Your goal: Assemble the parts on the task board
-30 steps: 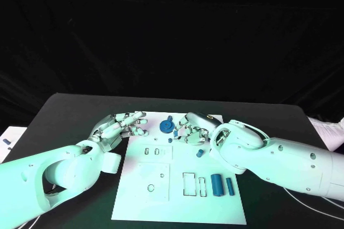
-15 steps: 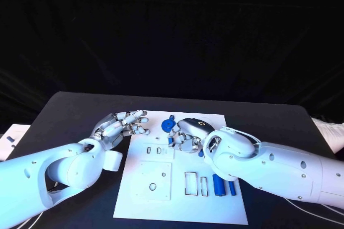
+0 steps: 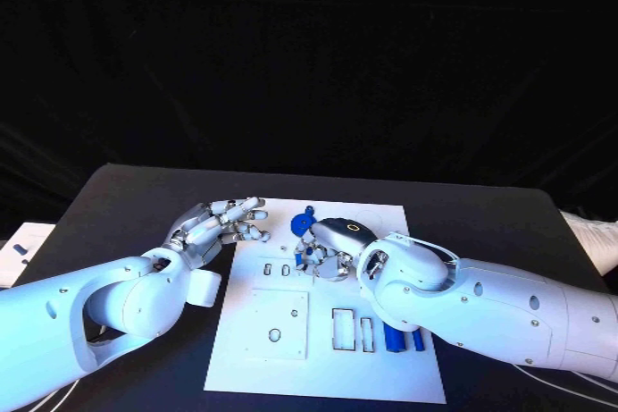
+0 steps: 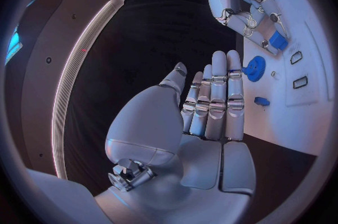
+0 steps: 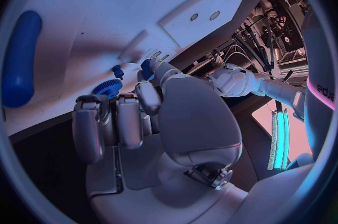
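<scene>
The white task board (image 3: 322,358) lies in the middle of the black table. My right hand (image 3: 325,247) hovers over its far part and pinches a small blue part (image 4: 278,41), which also shows at its fingertips (image 5: 146,69). A blue gear (image 3: 300,222) lies on the board just beyond that hand, with a small blue peg (image 4: 261,101) close by. My left hand (image 3: 219,224) is at the board's far left edge, fingers apart and holding nothing. Two blue bars (image 3: 393,339) lie near the board's right side, partly hidden by my right arm.
Small oval slots (image 3: 274,271) sit beside my right hand, and rectangular cut-outs (image 3: 341,330) and a square plate (image 3: 274,318) lie nearer on the board. A white object (image 3: 16,251) is at the table's left edge.
My right hand has moved left across the board, from beside the gear toward the oval slots. My left hand has hardly moved.
</scene>
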Robot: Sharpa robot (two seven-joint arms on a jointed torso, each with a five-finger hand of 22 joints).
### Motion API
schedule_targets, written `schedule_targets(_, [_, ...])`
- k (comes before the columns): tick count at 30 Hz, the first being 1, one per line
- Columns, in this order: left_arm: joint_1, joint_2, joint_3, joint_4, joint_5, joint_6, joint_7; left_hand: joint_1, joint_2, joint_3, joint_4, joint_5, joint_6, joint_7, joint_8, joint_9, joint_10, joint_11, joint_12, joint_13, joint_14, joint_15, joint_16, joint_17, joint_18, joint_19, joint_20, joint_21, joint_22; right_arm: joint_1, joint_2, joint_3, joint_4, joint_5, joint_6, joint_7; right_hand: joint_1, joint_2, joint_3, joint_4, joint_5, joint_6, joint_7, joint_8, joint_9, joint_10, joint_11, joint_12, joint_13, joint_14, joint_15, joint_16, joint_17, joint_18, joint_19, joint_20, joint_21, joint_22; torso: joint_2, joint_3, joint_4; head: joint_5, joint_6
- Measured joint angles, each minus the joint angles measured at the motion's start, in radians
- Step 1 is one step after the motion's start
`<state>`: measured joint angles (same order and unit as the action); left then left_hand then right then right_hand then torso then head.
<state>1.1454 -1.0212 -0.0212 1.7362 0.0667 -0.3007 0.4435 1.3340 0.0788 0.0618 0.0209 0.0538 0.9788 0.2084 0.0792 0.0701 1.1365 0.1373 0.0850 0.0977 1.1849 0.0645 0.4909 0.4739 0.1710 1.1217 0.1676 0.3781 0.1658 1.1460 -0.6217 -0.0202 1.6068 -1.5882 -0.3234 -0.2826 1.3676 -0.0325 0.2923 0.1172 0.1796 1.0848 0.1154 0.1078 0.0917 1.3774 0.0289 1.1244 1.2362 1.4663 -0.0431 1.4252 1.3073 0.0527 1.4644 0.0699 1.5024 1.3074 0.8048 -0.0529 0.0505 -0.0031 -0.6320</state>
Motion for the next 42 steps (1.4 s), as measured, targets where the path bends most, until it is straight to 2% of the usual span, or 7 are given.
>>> schedule_targets(20, [0.0, 0.003, 0.0, -0.003, 0.001, 0.003, 0.0, 0.0, 0.0, 0.003, -0.003, 0.0, 0.0, 0.0, 0.0, 0.0, 0.0, 0.0, 0.0, 0.0, 0.0, 0.0, 0.0, 0.001, 0.0, 0.0, 0.0, 0.0, 0.0, -0.01, 0.009, -0.002, 0.0, -0.016, 0.028, -0.007, -0.006, 0.005, -0.004, 0.001, -0.004, 0.001, -0.001, -0.008, 0.0, 0.0, 0.0, -0.006, -0.001, 0.0, 0.0, 0.0, 0.001, 0.0, 0.0, 0.0, 0.0, 0.001, -0.001, -0.0005, -0.0013, 0.005, -0.003])
schedule_targets(31, [0.0, 0.018, 0.0, -0.006, 0.001, 0.004, 0.0, 0.0, 0.0, 0.003, -0.003, 0.0, 0.0, 0.0, 0.0, 0.0, 0.0, 0.0, 0.0, 0.0, 0.0, 0.0, 0.0, 0.001, 0.0, 0.0, 0.0, 0.0, 0.0, -0.01, 0.013, -0.002, 0.002, -0.027, 0.039, -0.01, -0.02, -0.01, -0.007, 0.004, -0.004, -0.004, 0.004, -0.007, 0.01, -0.004, 0.004, -0.019, -0.01, 0.0, 0.0, -0.004, 0.001, 0.0, -0.004, 0.004, 0.0, 0.001, -0.001, 0.0001, -0.0015, 0.007, -0.002])
schedule_targets(39, [0.0, 0.019, 0.0, -0.006, 0.001, 0.005, -0.001, 0.0, 0.0, 0.003, -0.003, 0.0, 0.0, 0.0, 0.0, 0.0, 0.0, 0.0, 0.0, 0.0, 0.0, 0.0, 0.0, 0.001, 0.0, 0.0, 0.0, 0.0, 0.0, -0.01, 0.014, -0.002, 0.003, -0.035, 0.042, -0.014, -0.027, -0.016, -0.007, 0.004, -0.004, -0.016, 0.011, -0.017, 0.008, -0.011, 0.011, -0.028, -0.014, 0.0, 0.0, -0.004, 0.0, 0.0, -0.01, 0.002, 0.0, 0.001, -0.001, 0.0002, -0.0015, 0.007, -0.004])
schedule_targets(42, [0.0, 0.019, 0.0, -0.006, 0.001, 0.005, -0.001, 0.0, 0.0, 0.003, -0.003, 0.0, 0.0, 0.0, 0.0, 0.0, 0.0, 0.0, 0.0, 0.0, 0.0, 0.0, 0.0, 0.001, 0.0, 0.0, 0.0, 0.0, 0.0, -0.01, 0.014, -0.003, 0.003, -0.038, 0.043, -0.016, -0.027, -0.016, -0.007, 0.004, -0.004, -0.019, 0.012, -0.02, 0.006, -0.013, 0.008, -0.028, -0.015, 0.0, 0.0, -0.004, 0.0, 0.0, -0.011, 0.004, 0.0, 0.001, -0.001, 0.0002, -0.0015, 0.007, -0.004])
